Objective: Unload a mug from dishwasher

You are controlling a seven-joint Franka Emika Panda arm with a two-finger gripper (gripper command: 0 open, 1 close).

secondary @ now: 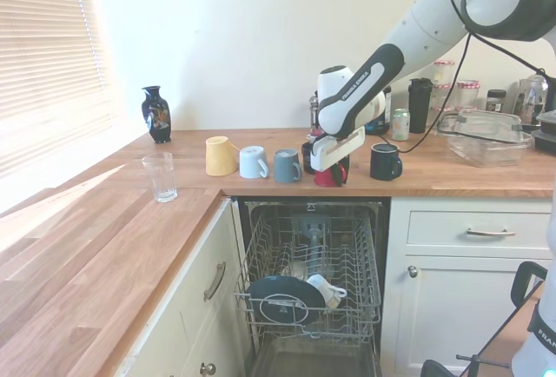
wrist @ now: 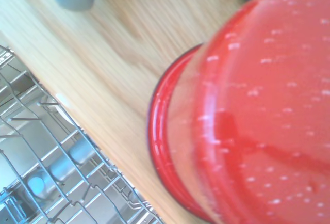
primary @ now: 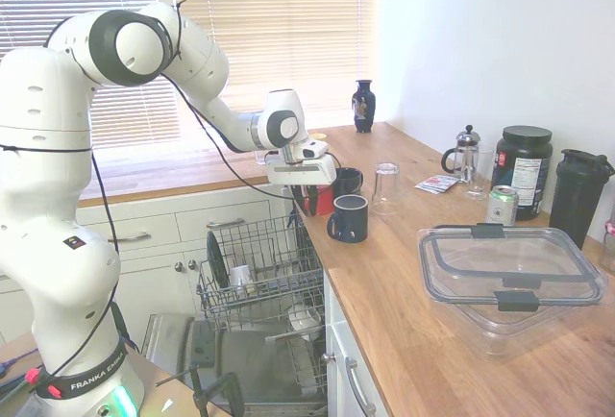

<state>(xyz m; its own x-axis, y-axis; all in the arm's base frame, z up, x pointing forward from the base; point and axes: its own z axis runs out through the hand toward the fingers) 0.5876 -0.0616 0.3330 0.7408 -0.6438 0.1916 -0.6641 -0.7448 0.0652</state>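
The small glossy red mug is at the front edge of the wooden counter, just above the open dishwasher. My gripper comes down on it from above and is shut on it. In the wrist view the red mug fills most of the picture, tilted, with its rim close to the wood. The dishwasher's wire rack is pulled out over the lowered door and holds a dark plate and a few small pieces.
A dark blue mug stands right beside the red one, with another dark mug behind. A yellow cup, pale blue cup and grey mug line the counter edge. A clear lidded container lies further along.
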